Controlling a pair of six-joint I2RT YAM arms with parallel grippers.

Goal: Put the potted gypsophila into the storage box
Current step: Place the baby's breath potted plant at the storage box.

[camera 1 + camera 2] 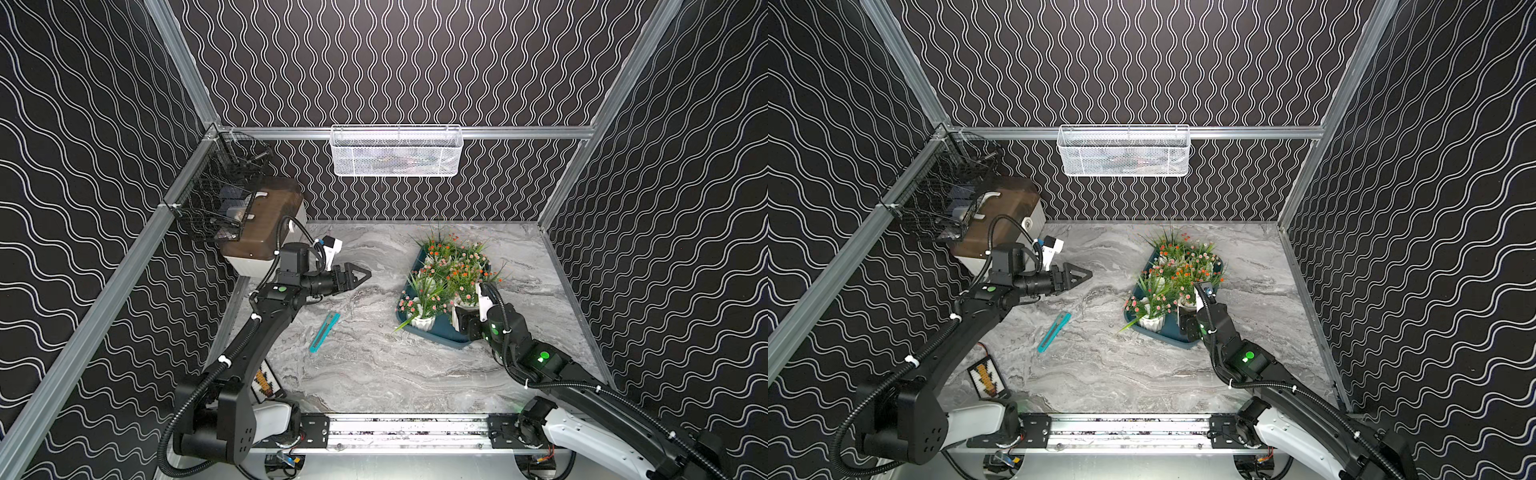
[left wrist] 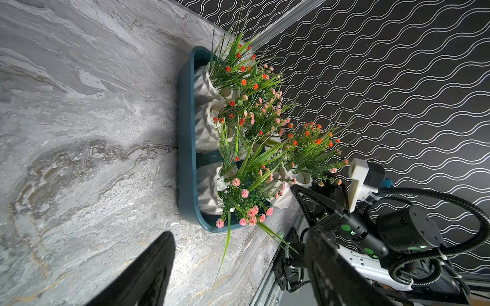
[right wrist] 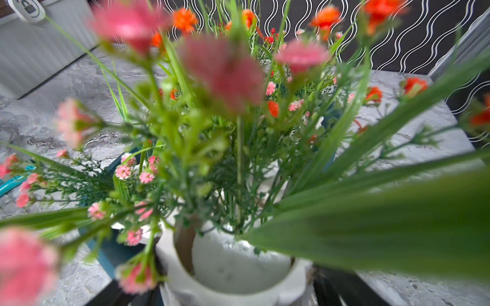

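The dark-teal storage box (image 1: 436,337) (image 1: 1169,332) (image 2: 185,132) lies on the right of the marble table. Several potted gypsophila stand in it, white ribbed pots (image 2: 205,124) with green leaves and pink, red or orange flowers (image 1: 451,266). My right gripper (image 1: 464,319) (image 3: 233,291) is shut on one potted gypsophila (image 1: 465,311) (image 3: 180,278) at the box's near right corner, a black finger on each side of the pot. Whether that pot rests on the box floor is hidden. My left gripper (image 1: 366,274) (image 2: 238,265) hovers open over the left of the table, holding nothing.
A teal utility knife (image 1: 324,332) lies on the table between the arms. At the back left stand a white box with a brown lid (image 1: 262,232) and a black wire basket (image 1: 216,199). A white mesh basket (image 1: 395,151) hangs on the back wall. A small patterned card (image 1: 986,378) lies by the left arm's base.
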